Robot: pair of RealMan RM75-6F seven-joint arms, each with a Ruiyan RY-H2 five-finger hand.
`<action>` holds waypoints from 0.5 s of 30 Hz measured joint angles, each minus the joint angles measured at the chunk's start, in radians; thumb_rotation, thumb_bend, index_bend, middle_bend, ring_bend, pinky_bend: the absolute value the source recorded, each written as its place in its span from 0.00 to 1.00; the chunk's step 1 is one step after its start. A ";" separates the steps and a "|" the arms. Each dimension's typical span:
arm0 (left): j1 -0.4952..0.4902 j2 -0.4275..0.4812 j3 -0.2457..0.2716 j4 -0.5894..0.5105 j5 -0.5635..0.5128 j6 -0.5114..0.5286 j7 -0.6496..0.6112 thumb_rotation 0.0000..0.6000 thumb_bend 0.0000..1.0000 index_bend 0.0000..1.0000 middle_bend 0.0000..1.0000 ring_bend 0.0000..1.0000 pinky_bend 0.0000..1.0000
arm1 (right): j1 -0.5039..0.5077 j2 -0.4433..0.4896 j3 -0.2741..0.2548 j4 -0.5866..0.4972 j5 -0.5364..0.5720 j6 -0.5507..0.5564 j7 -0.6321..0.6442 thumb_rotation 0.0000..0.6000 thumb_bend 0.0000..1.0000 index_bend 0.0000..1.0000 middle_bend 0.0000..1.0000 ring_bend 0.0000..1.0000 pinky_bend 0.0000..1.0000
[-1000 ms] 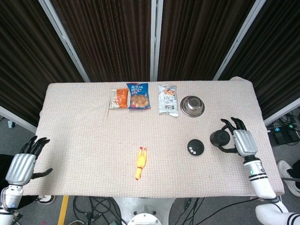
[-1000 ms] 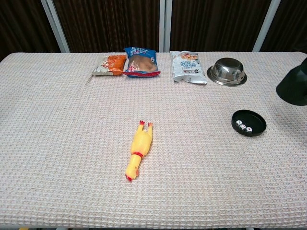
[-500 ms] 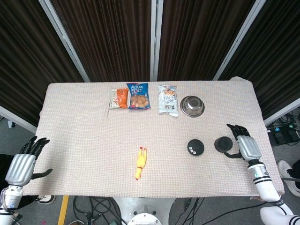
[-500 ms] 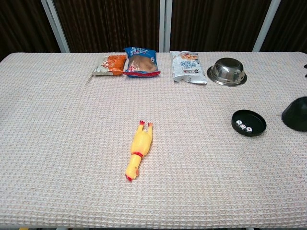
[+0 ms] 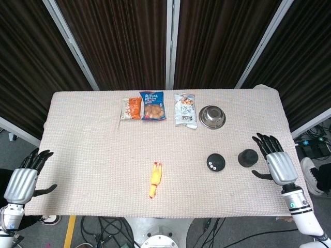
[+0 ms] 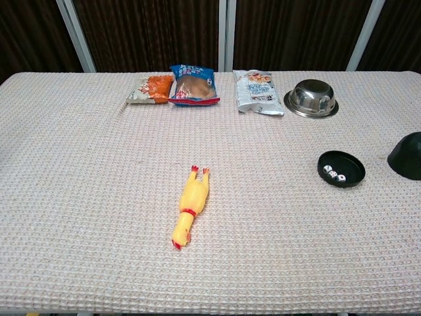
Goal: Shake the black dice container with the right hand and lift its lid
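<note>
The black dice tray (image 5: 215, 163) (image 6: 341, 168) lies uncovered on the table with small white dice (image 6: 334, 174) in it. Its black dome lid (image 5: 248, 157) (image 6: 406, 156) stands on the cloth just right of the tray, apart from it. My right hand (image 5: 274, 160) is to the right of the lid with its fingers spread, holding nothing and not touching it. My left hand (image 5: 25, 178) hangs off the table's left front corner, fingers apart and empty. Neither hand shows in the chest view.
A yellow rubber chicken (image 5: 154, 180) (image 6: 188, 205) lies near the front middle. Along the back stand three snack bags (image 5: 153, 106) (image 6: 193, 83) and a steel bowl (image 5: 212, 117) (image 6: 310, 99). The table's right edge (image 5: 296, 155) runs close behind my right hand.
My right hand lowered the lid onto the cloth beside the tray, released it, and drew back to the right with fingers spreading. The left hand stayed still.
</note>
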 measured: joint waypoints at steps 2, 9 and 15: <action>0.001 0.004 -0.002 -0.004 0.001 0.004 0.003 1.00 0.09 0.13 0.11 0.03 0.16 | -0.026 0.017 -0.011 -0.026 -0.004 0.028 -0.092 1.00 0.00 0.00 0.00 0.00 0.00; 0.002 0.012 -0.006 -0.015 0.002 0.013 0.014 1.00 0.09 0.13 0.11 0.03 0.16 | -0.118 0.028 -0.028 -0.062 0.008 0.130 -0.272 1.00 0.00 0.00 0.00 0.00 0.00; 0.006 0.010 -0.008 -0.015 -0.002 0.018 0.020 1.00 0.09 0.13 0.11 0.03 0.16 | -0.137 0.023 -0.030 -0.059 -0.002 0.147 -0.271 1.00 0.00 0.00 0.00 0.00 0.00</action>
